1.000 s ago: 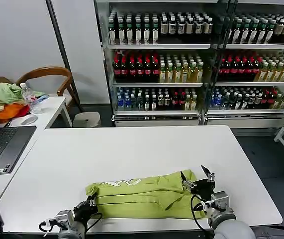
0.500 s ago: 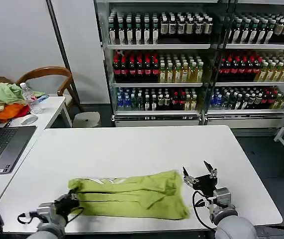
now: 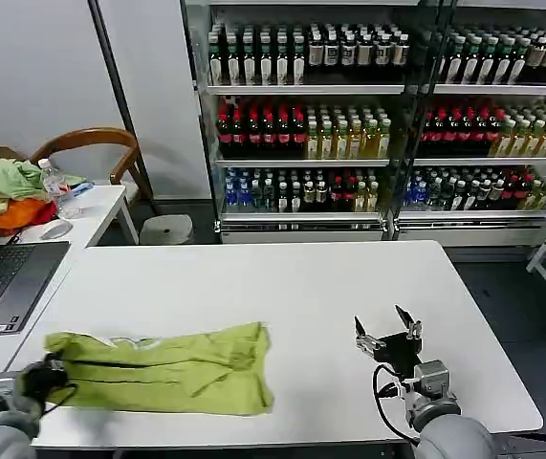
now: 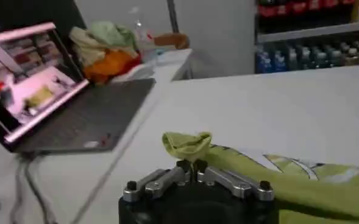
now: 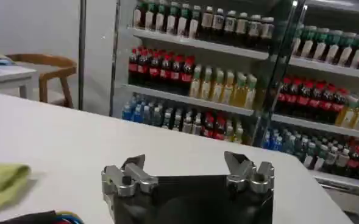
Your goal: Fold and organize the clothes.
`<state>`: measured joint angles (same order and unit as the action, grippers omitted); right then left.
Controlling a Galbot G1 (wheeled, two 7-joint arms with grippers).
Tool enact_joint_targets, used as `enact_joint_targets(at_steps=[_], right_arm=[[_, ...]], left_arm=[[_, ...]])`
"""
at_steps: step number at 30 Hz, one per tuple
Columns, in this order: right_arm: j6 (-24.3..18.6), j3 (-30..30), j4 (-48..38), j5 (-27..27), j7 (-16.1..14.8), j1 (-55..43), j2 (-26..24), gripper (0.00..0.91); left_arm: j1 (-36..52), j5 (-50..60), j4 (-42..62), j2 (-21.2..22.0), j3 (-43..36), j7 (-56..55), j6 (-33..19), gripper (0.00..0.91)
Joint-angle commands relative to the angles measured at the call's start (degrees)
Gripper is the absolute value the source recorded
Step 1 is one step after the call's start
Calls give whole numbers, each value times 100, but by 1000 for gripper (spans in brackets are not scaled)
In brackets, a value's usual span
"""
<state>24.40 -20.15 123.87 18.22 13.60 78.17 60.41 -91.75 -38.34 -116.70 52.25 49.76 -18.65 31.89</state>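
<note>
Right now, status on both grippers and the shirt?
Left gripper shut on T-shirt at the table's left edge. Right gripper open, clear of it. Shirt lies in a long band; nothing obstructing.

T-shirt (image 3: 163, 368) was plain lime yellow-green, w/ paler marks near collar. Table (image 3: 253, 287) was white. Both grippers, left (image 4: 192, 168) & right (image 3: 387, 337), were black w/ silver metal. Laptop (image 3: 0, 285) was dark grey. Garment heap (image 3: 5, 196) was pale green, tan & orange.
</note>
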Motion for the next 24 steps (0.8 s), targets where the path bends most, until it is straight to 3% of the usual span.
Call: enact_joint_targets(at_steps=[1, 10, 24], right_arm=[[-47, -82, 166, -129, 1, 6, 9, 907], [-30, -336, 162, -129, -8, 88, -96, 907], [16, -501, 206, -215, -17, 283, -59, 907]], left_arm=[[-218, -95, -625, -273, 633, 202, 114, 40], [90, -14, -1857, 484, -1404, 574, 113, 50], [1081, 961, -825, 1103, -3086, 968, -70, 50]])
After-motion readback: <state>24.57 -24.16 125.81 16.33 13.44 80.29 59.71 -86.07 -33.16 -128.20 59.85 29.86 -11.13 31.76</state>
